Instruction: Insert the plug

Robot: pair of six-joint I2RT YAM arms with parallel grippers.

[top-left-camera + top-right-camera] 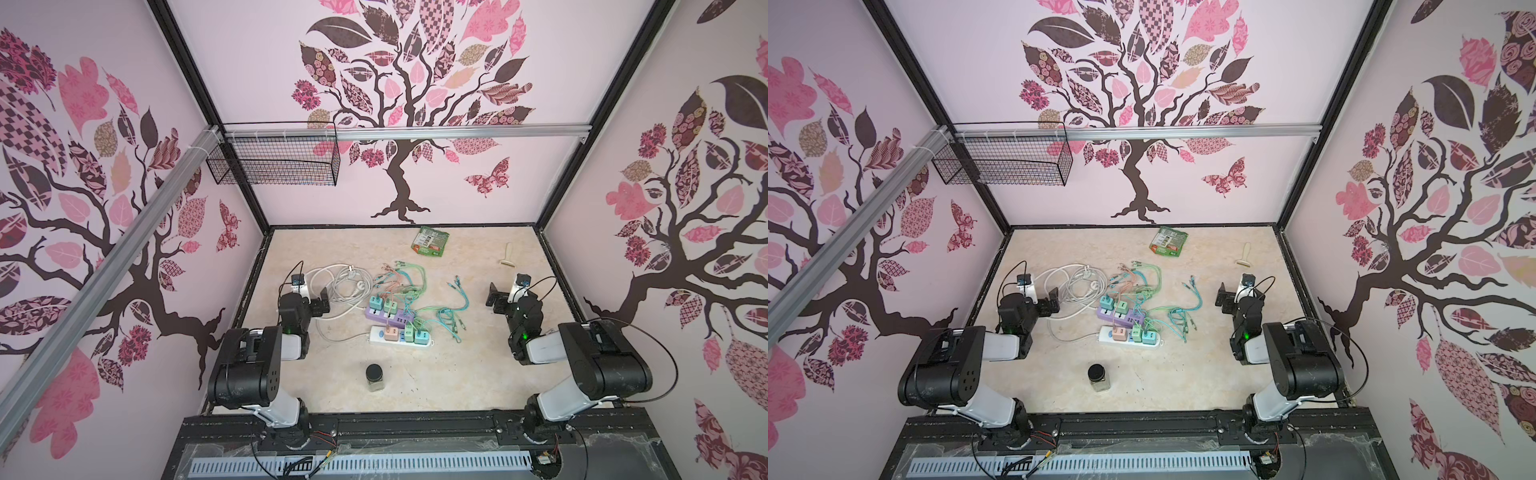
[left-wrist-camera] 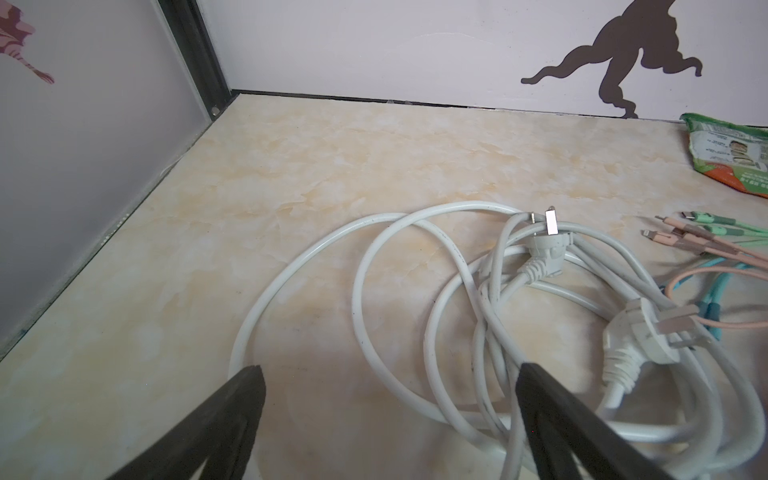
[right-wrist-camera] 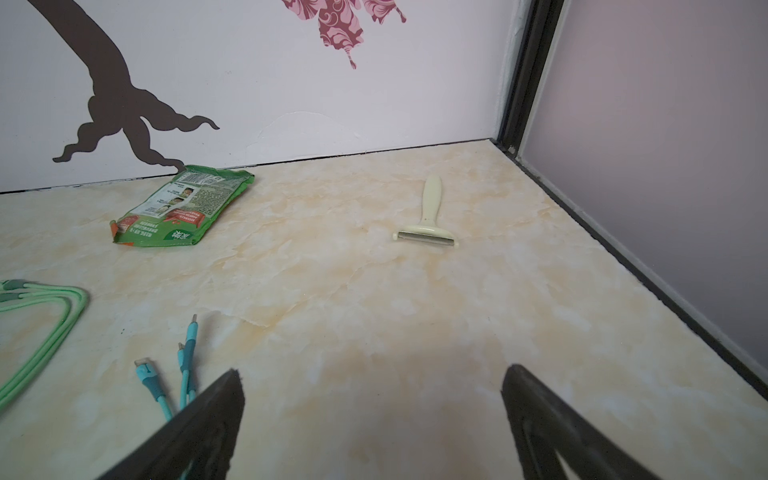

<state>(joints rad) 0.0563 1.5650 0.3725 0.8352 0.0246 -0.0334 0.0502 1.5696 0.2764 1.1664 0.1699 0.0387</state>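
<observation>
White round plastic plug: loose beside the splayed, empty fingers of the left gripper (not yet inserted).
Right gripper: splayed, empty too.

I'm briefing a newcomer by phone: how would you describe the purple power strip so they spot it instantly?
Find the cable tangle in the middle of the tabletop, where two power strips lie side by side. The purple power strip lies behind the white power strip, farther from the robot's base; it carries two cube chargers, not three.
</observation>
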